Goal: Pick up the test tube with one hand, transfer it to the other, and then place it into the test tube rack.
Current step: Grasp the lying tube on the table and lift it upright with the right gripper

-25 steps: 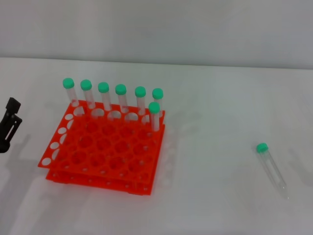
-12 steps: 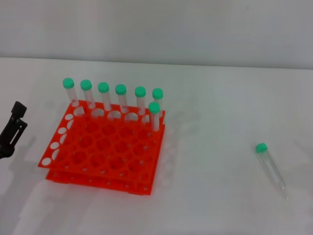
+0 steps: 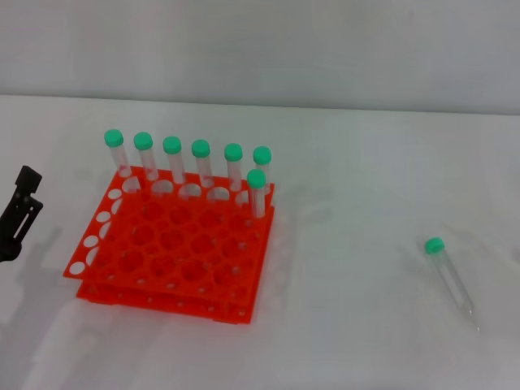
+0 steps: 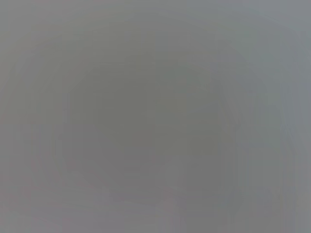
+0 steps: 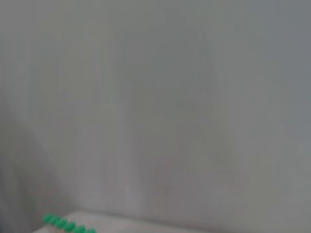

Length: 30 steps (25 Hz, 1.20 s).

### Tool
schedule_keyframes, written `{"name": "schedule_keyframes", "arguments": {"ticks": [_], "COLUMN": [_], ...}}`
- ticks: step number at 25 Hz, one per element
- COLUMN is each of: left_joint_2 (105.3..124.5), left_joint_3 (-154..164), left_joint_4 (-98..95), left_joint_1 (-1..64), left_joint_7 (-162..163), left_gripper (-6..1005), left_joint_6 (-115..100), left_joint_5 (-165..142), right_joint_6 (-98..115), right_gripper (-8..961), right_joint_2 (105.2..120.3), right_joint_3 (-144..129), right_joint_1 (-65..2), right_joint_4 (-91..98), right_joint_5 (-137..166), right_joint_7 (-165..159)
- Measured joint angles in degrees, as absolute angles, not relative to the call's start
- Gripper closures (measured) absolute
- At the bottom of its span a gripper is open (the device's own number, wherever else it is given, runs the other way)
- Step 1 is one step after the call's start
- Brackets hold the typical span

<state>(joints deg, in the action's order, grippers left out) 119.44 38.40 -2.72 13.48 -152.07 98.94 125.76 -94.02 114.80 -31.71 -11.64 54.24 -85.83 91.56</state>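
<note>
Head view: lying flat on the white desk [image 3: 357, 162] at near right, test tube [image 3: 451, 281], green cap pointing away, tapered tip nearer. Farther left, well apart from it, orange-red test tube rack [image 3: 171, 248] with six green-capped tubes [image 3: 201, 162] upright along its far side and a seventh in the second row. At left edge, left gripper [image 3: 16, 215], fingers' spread impossible to tell. Right gripper out of sight.

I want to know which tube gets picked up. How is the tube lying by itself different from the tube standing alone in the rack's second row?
The lone test tube lies flat on the white table, far from the orange rack; the second-row tube stands upright in a rack hole. The lying tube's tapered tip shows; the standing tube's bottom is hidden in the rack. Both are clear with green caps.
</note>
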Motion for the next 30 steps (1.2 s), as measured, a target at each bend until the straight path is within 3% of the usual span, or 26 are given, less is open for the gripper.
{"name": "schedule_keyframes", "arguments": {"ticks": [15, 23, 30], "left_joint_2": [119.29, 119.12, 119.17], "left_joint_3": [37.9, 37.9, 37.9], "left_joint_4": [-2.7, -3.3, -3.4], "left_joint_1": [14.6, 14.7, 15.6], "left_joint_7": [-150.6, -150.9, -151.0], "left_gripper": [182, 182, 182], "left_joint_6": [98.0, 97.0, 96.3], "left_joint_5": [127.4, 127.9, 128.6], "right_joint_6": [-86.2, -96.1, -94.3], "right_gripper": [140, 142, 144], "right_joint_2": [114.95, 115.15, 115.53], "right_joint_3": [-54.8, -68.0, -80.6], "right_joint_1": [-19.2, -28.6, -30.7], "right_joint_4": [98.0, 98.3, 91.5], "right_joint_5": [-47.4, -31.6, -28.4], "right_joint_7": [38.4, 27.1, 23.1]}}
